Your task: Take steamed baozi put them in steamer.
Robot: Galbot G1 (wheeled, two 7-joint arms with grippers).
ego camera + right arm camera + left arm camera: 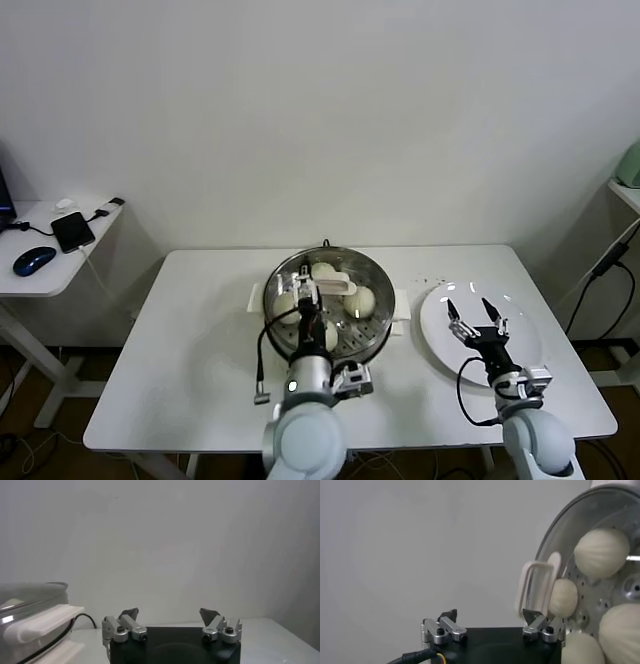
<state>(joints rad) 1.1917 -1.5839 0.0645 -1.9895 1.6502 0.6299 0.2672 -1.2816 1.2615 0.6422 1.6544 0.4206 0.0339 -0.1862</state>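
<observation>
The steamer (372, 268) is a shiny steel pot at the table's middle. Several cream-white baozi lie on its perforated tray, among them one at the back (323, 271), one on the right (362, 299) and one on the left (286, 304). My left gripper (309, 297) hangs over the tray, open and empty. In the left wrist view the left gripper (490, 616) is open, with baozi (601, 551) and the steamer's rim (555, 535) beyond it. My right gripper (475, 314) is open and empty over the white plate (524, 352); it is also open in its wrist view (169, 614).
No bun shows on the plate. The steamer's white side handles (400, 300) stick out; one shows in the right wrist view (42, 622). A side desk at far left holds a phone (72, 231) and a mouse (33, 260). A cable (610, 265) hangs at right.
</observation>
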